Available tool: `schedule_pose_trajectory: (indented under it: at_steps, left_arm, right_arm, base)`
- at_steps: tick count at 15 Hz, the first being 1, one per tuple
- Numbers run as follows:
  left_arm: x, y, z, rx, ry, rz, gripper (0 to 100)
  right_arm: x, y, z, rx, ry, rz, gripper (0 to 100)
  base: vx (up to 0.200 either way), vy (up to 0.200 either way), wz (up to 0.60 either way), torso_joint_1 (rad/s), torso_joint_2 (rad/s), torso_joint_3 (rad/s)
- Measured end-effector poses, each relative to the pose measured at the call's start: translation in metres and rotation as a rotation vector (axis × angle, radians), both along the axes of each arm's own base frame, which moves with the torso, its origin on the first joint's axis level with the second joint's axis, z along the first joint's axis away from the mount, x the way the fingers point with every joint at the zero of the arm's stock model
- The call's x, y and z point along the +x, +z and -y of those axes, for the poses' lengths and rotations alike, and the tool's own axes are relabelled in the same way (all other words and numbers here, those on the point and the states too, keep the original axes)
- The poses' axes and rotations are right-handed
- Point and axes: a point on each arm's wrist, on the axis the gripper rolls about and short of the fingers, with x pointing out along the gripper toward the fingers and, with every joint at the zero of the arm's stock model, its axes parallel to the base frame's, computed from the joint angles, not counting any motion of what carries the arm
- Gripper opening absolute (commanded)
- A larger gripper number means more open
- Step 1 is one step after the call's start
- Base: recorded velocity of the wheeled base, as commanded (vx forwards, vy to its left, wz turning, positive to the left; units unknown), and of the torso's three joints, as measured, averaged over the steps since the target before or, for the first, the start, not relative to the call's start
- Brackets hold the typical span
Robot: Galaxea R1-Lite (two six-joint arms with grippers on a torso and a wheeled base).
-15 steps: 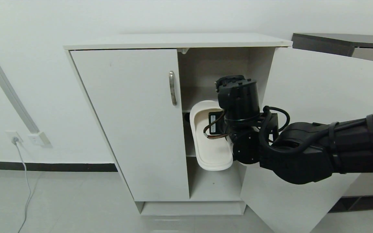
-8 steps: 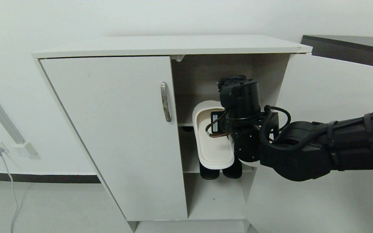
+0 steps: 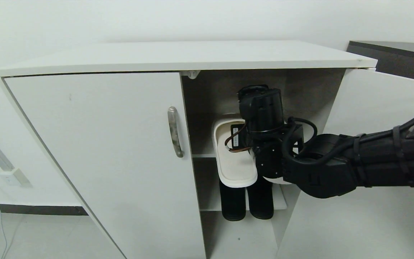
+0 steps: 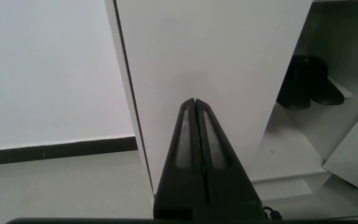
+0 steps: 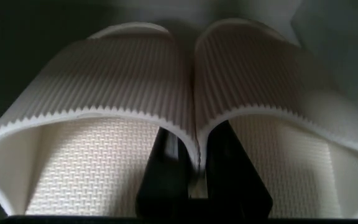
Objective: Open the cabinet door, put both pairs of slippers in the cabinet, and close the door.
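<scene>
Your right hand [image 5: 194,177] was clamped on the white slippers' [image 3: 234,162] adjoining straps, toes pointing into the open cabinet [image 3: 192,57], just above the black pair [image 3: 246,201] on its shelf [image 3: 280,203].

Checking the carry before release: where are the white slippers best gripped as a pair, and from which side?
Pinch the two touching inner strap walls of the white slippers, coming in from the open heel end so the jaws straddle them. Lying side by side, those walls form one thin ridge; the right pincer clamps there.
</scene>
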Motion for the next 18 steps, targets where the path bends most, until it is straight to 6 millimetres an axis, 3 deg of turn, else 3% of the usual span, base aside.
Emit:
schedule_pose_trajectory:
  at_steps: [12,18]
  left_arm:
    - [0.0,0.0,0.0,-0.002,0.001,0.0,0]
    - [0.0,0.0,0.0,0.0,0.0,0.0,0]
  right_arm:
    - [0.057,0.004,-0.003,-0.004,-0.07,-0.023,0]
    - [0.067,-0.004,-0.007,-0.011,-0.071,-0.026,0]
  base:
    - [0.0,0.0,0.0,0.0,0.0,0.0]
    - [0.0,0.0,0.0,0.0,0.0,0.0]
